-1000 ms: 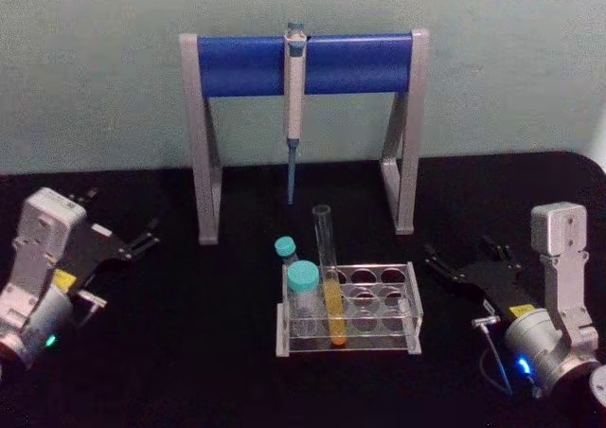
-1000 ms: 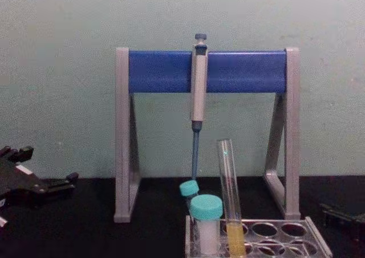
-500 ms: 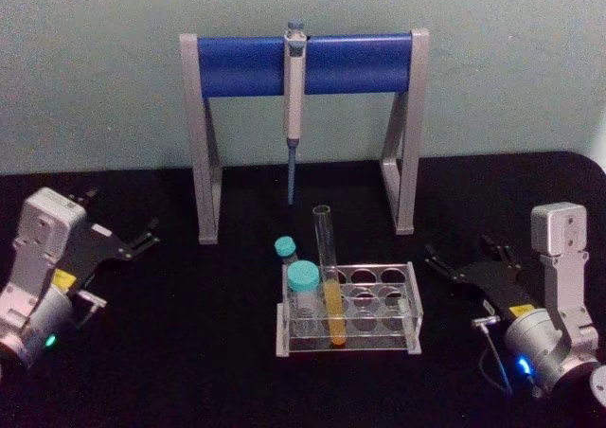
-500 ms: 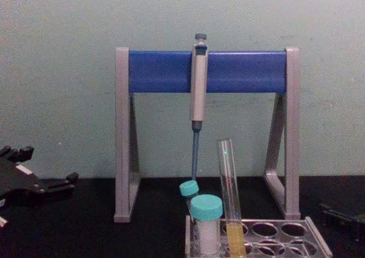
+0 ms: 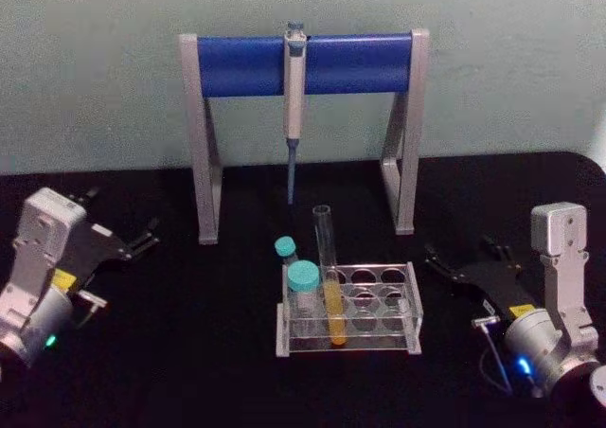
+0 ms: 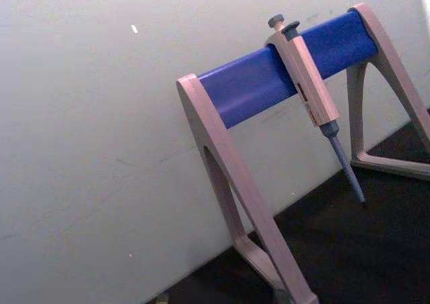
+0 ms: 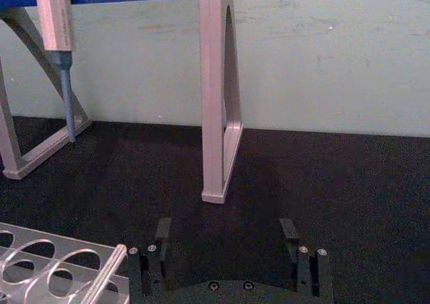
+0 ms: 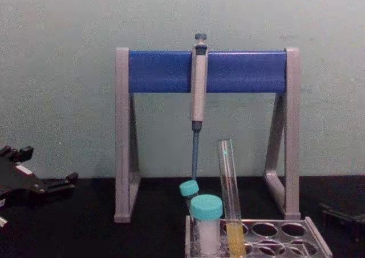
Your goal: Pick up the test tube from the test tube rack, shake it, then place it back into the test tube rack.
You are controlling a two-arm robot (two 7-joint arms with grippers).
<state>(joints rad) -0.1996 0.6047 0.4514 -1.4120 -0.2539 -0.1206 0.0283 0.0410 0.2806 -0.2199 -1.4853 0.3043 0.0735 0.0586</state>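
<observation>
The right gripper (image 5: 453, 262) rests low over the black table (image 5: 189, 352) at the right side, its jaws spread wide with nothing between them; in the right wrist view the two fingers (image 7: 163, 231) stand well apart, and the clear corner of the test tube rack (image 7: 54, 267) lies off to one side of them, not between them. The left gripper (image 5: 142, 239) sits at the left edge of the table with its jaws also apart and empty, well away from the rack. The test tube (image 5: 329, 276) stands in the test tube rack (image 5: 379, 300) at the table's centre, tilted slightly, its yellow liquid in the lower part, between the two grippers and nearer the right one, touched by neither. Just beside it in the rack stands a teal-capped vial (image 5: 303, 291), with a second smaller teal-capped vial (image 5: 285, 250) behind. Farther back, the pipette (image 5: 294, 97) hangs from the blue bar of the pipette stand (image 5: 360, 63) against the wall. Compared with a second ago, nothing has shifted visibly: both grippers, the tube and the rack sit where they were.
</observation>
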